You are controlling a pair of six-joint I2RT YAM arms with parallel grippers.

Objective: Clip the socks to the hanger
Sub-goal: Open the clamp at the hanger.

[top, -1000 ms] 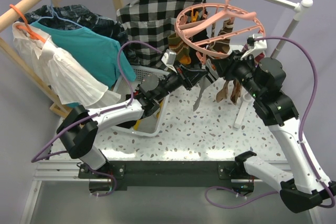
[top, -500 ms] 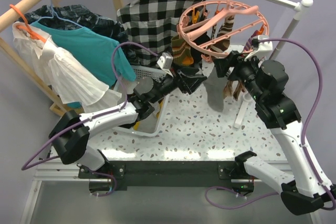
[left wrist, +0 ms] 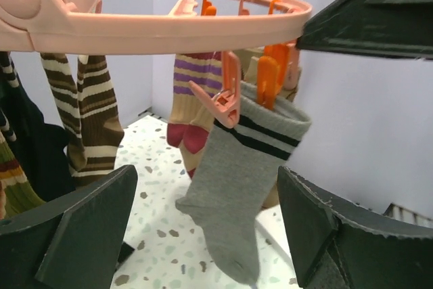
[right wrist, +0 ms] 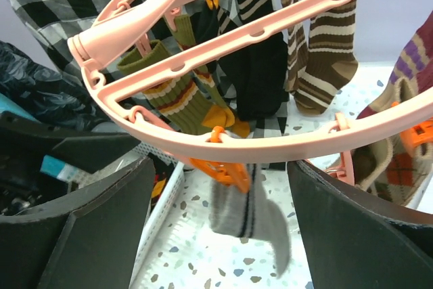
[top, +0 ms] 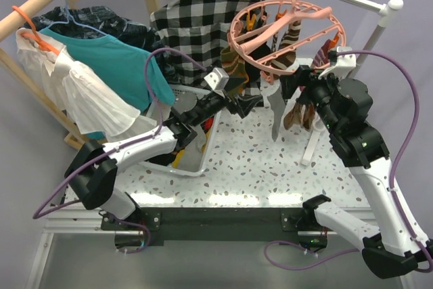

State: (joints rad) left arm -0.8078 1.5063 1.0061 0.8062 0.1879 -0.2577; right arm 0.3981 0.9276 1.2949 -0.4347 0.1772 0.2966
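Both grippers are now spreading wide and letting go of the grey sock (top: 276,116), which they were pinching between them a second ago. It is hanging freely, turned edge-on to the overhead camera. The left gripper (top: 245,104) is standing open just left of the sock, holding nothing. The right gripper (top: 292,87) is likewise open and empty beside the ring.

The sock is hanging under the near rim of the salmon-pink hanger (top: 238,40), its cuff caught in an orange peg (left wrist: 267,80). The hanger itself is hooked over the white rail and tilting.

The likely trouble is the grip. The peg seems to be biting only one part of the cuff, so the sock's own weight could be working it loose. Any brush from a wide finger while backing off could tug the sock out or set the ring swinging, shaking its neighbours.

The sock is soft ribbed knit with two black bands. The ring is smooth, hard plastic with crossbars. A brown-and-cream striped sock (left wrist: 91,120) is dangling beside it, over the speckled terrazzo tabletop (top: 257,167).
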